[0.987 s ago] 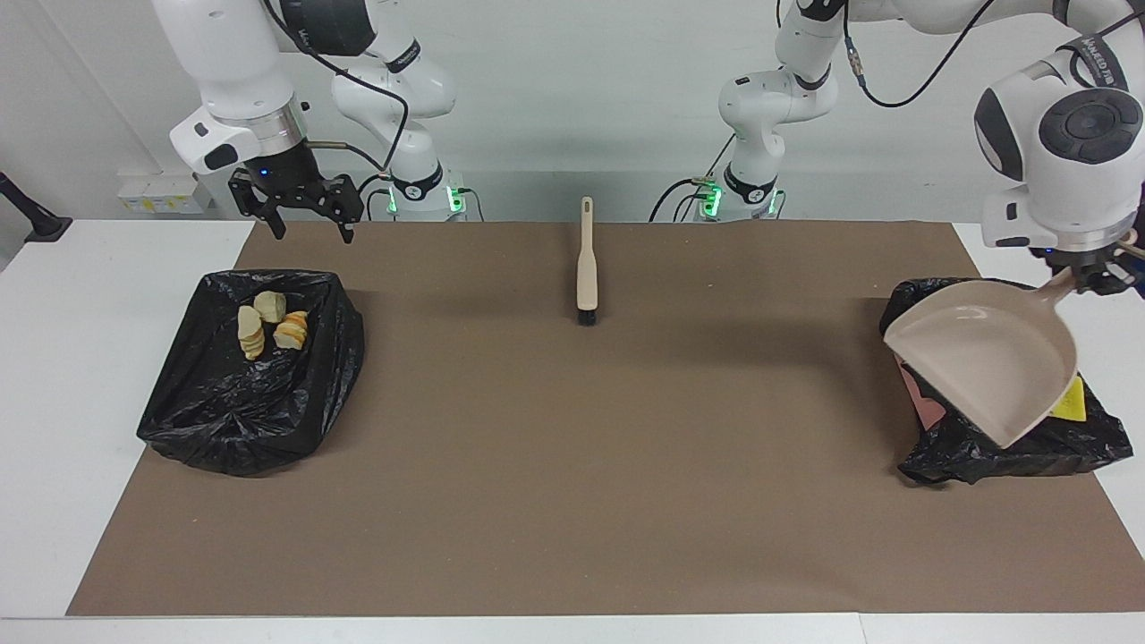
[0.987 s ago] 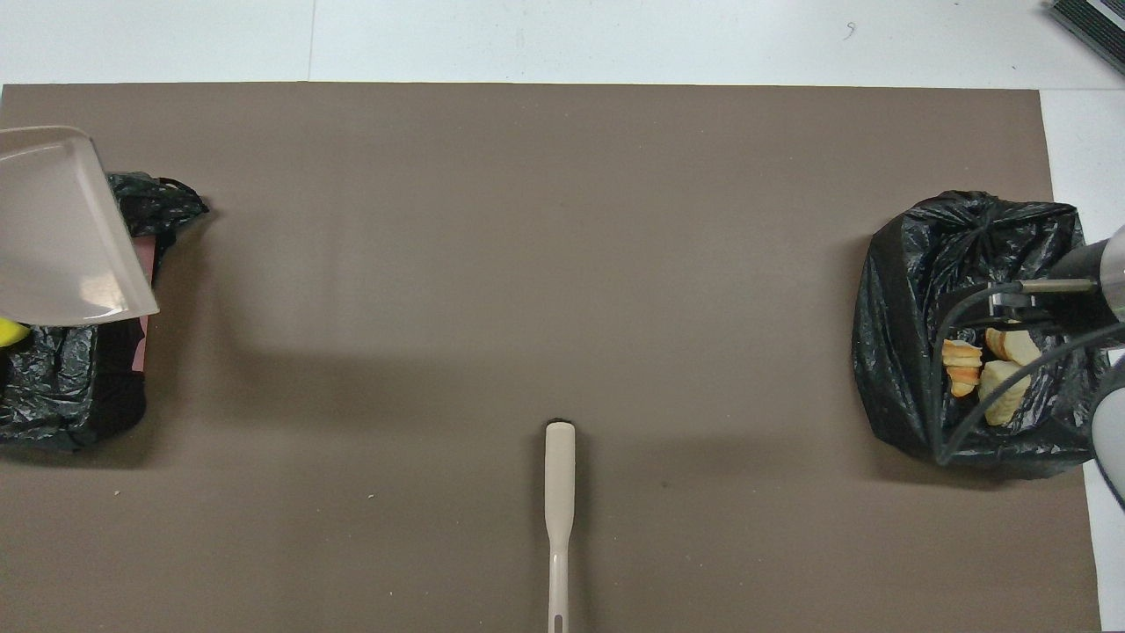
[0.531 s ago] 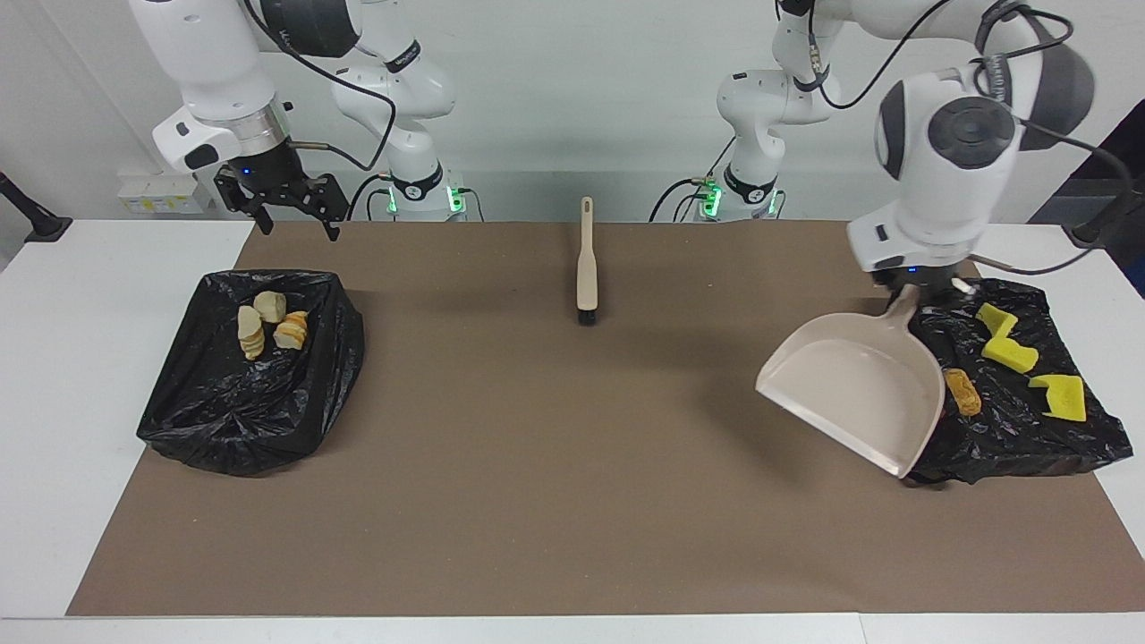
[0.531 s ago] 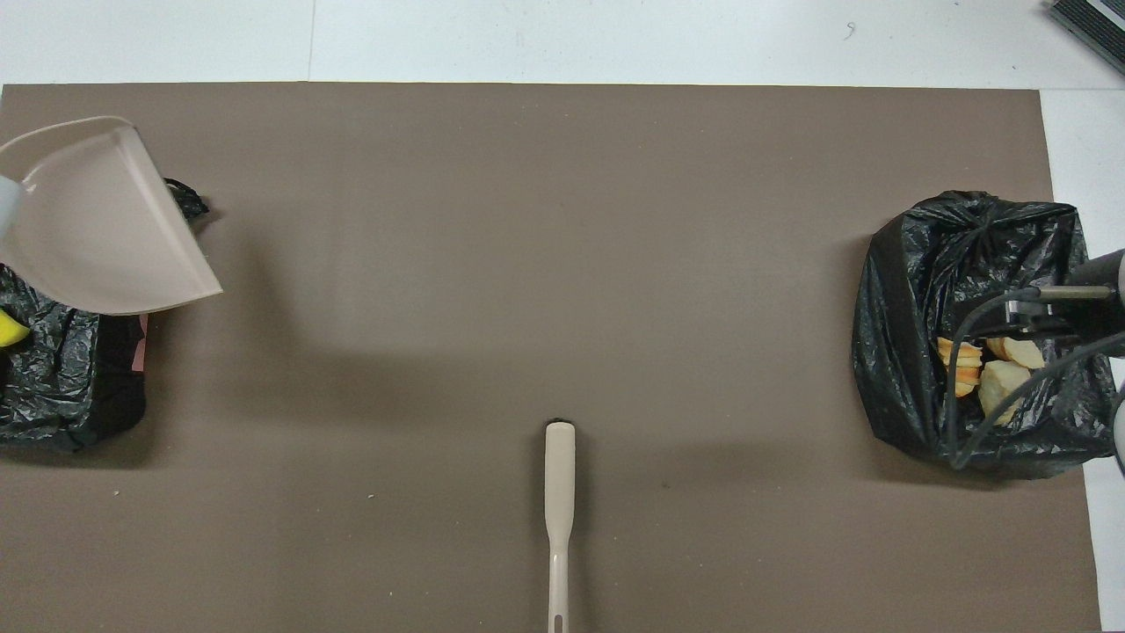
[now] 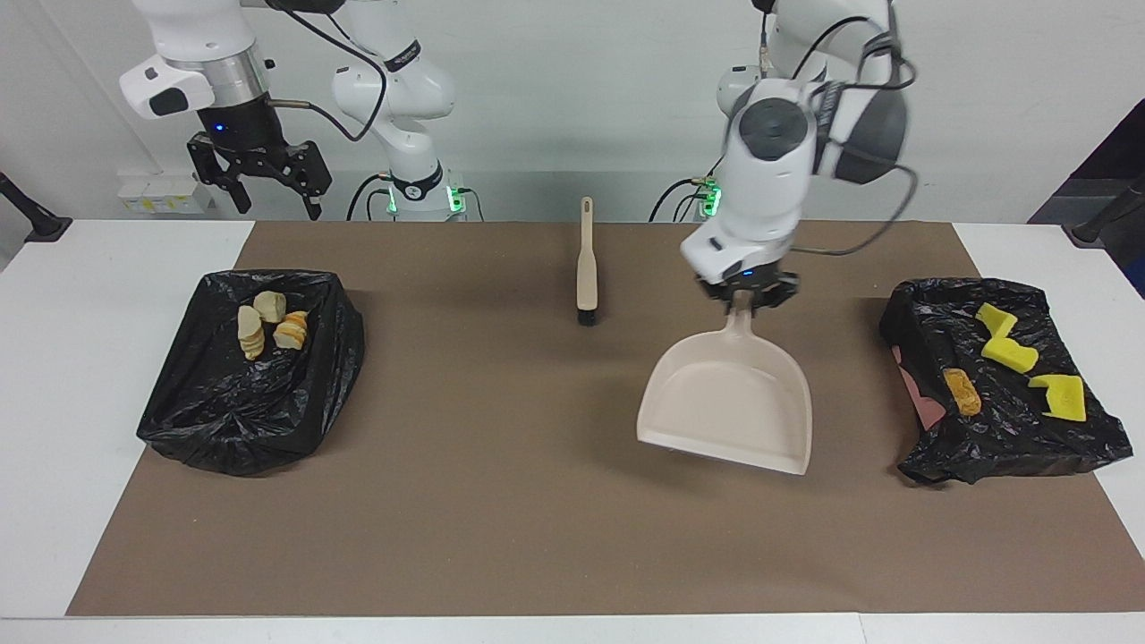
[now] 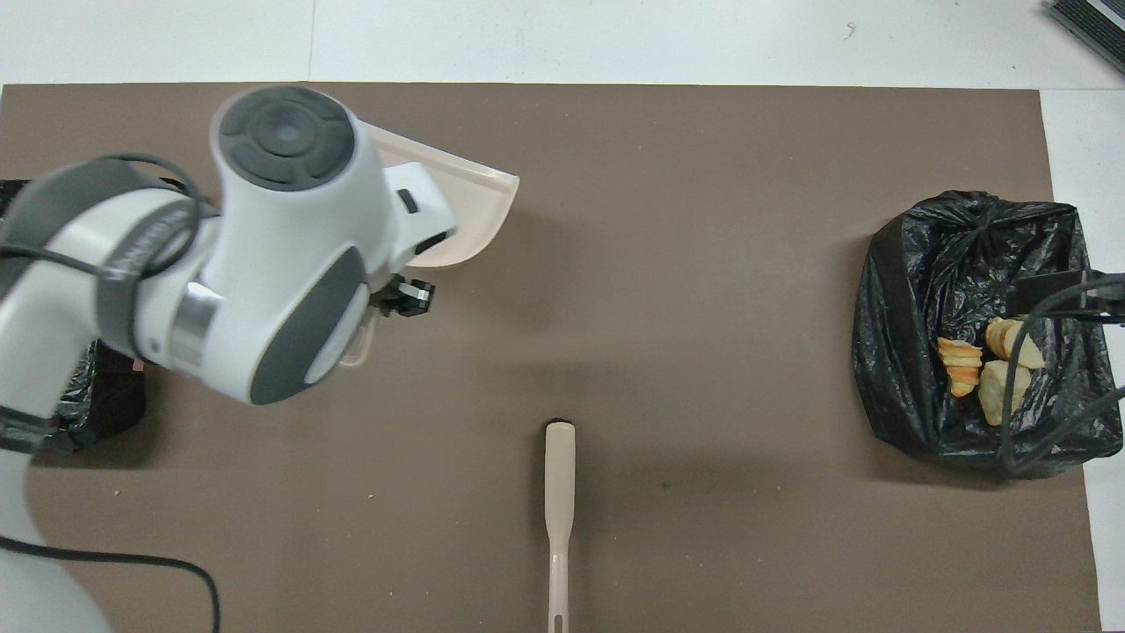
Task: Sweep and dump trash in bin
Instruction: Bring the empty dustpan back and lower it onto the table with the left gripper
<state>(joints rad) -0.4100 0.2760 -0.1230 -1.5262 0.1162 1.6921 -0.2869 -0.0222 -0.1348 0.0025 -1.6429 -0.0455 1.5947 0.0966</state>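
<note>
My left gripper (image 5: 742, 300) is shut on the handle of the beige dustpan (image 5: 729, 402), which hangs empty and tilted over the brown mat between the middle and the left arm's end. From overhead, the arm hides most of the dustpan (image 6: 466, 202). Three yellow foam pieces (image 5: 1006, 344) and an orange-brown nugget (image 5: 963, 392) lie in the black-bagged bin (image 5: 1011, 438) at that end. Cream chunks (image 5: 259, 317) and an orange-striped chunk (image 5: 291, 333) lie in the other bin (image 5: 233, 420) at the right arm's end. My right gripper (image 5: 255, 174) hangs open and empty, high above the mat's edge by that bin.
The beige brush (image 5: 586, 268) with black bristles lies on the mat near the robots, midway between the arms, handle toward them; it shows as the brush (image 6: 559, 492) from overhead. The brown mat (image 5: 501, 501) covers most of the white table.
My left arm swung the dustpan from over its bin toward the middle of the mat, uncovering the yellow foam and nugget. My right gripper rose and drifted toward the table's end.
</note>
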